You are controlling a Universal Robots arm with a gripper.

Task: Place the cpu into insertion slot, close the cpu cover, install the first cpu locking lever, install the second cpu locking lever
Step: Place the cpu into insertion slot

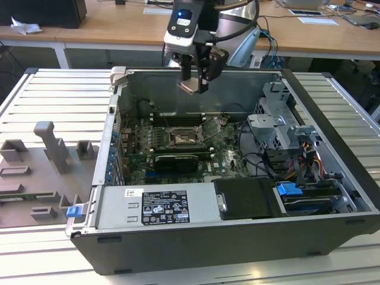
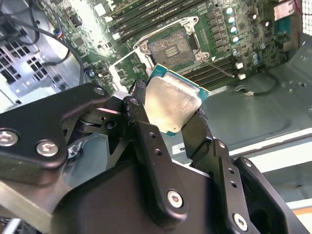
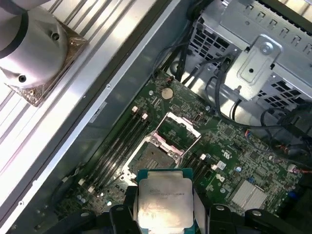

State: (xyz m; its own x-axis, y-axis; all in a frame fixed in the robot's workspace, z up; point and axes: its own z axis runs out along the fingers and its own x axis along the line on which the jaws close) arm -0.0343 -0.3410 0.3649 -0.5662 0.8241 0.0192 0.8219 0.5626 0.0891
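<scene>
**Tool and cpu above the open case.** The tool (image 1: pixel 195 89) is closed on the cpu (image 1: pixel 190 86). Its two black fingers (image 2: pixel 141 112) press opposite edges of the chip, whose pale metal face appears in both wrist views.

In the exterior view the chip hangs near the top of the rear wall of the computer case (image 1: pixel 285 76). It is well apart from the green board below, with free air around it.

The insertion slot (image 1: pixel 183 140) lies bare, and its cpu cover (image 1: pixel 212 127) is raised and tilted toward the exterior view's right. Long memory slots (image 3: pixel 114 146) run beside the socket. A drive cage (image 1: pixel 274 122) and its cables crowd the exterior view's right.

The case rests on a slatted metal bench (image 1: pixel 53 98), near a grey fixture block (image 1: pixel 50 145). Wooden desks (image 1: pixel 119 29) stand behind.

The first wrist view looks past the chip's edge to the socket just beyond.
</scene>
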